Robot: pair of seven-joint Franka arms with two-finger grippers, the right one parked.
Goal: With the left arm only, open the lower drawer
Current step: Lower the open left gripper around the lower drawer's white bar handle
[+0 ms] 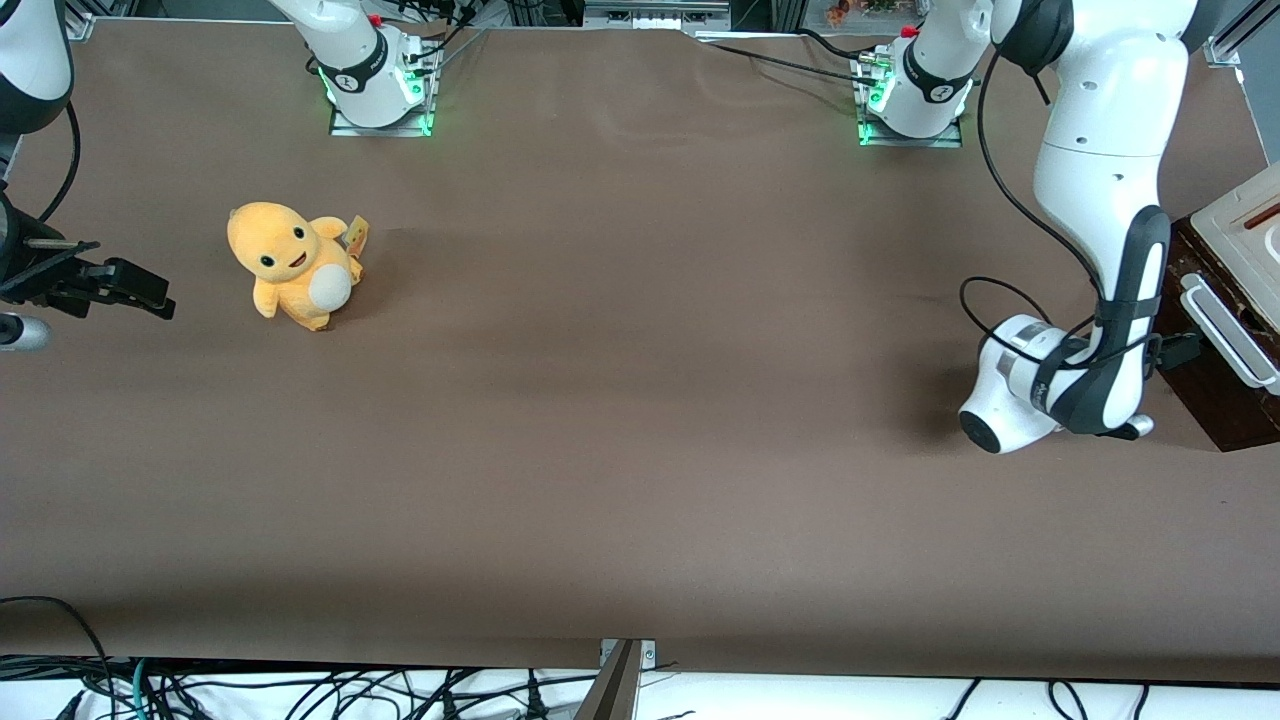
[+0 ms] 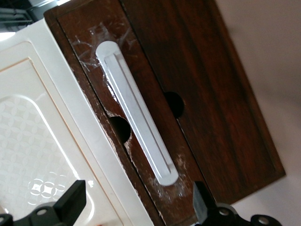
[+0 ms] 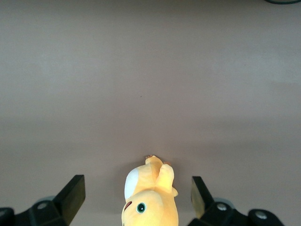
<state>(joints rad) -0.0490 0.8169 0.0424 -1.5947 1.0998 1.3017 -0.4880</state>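
Lower drawer (image 2: 216, 99) sits shut in a dark wooden cabinet (image 1: 1225, 400) at the working arm's end of the table (image 1: 640, 400), at about three o'clock from the table's middle in the front view. A white handle (image 2: 136, 113) sits just above it on the cabinet's front. The left arm (image 1: 1100, 200) bends down in front of the cabinet, its gripper (image 2: 136, 207) spread wide, close to the handle's end without touching. A yellow plush toy (image 1: 293, 263) lies toward the parked arm's end.

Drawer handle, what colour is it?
White handle on a dark brown front; left wrist view, gripper open before it.
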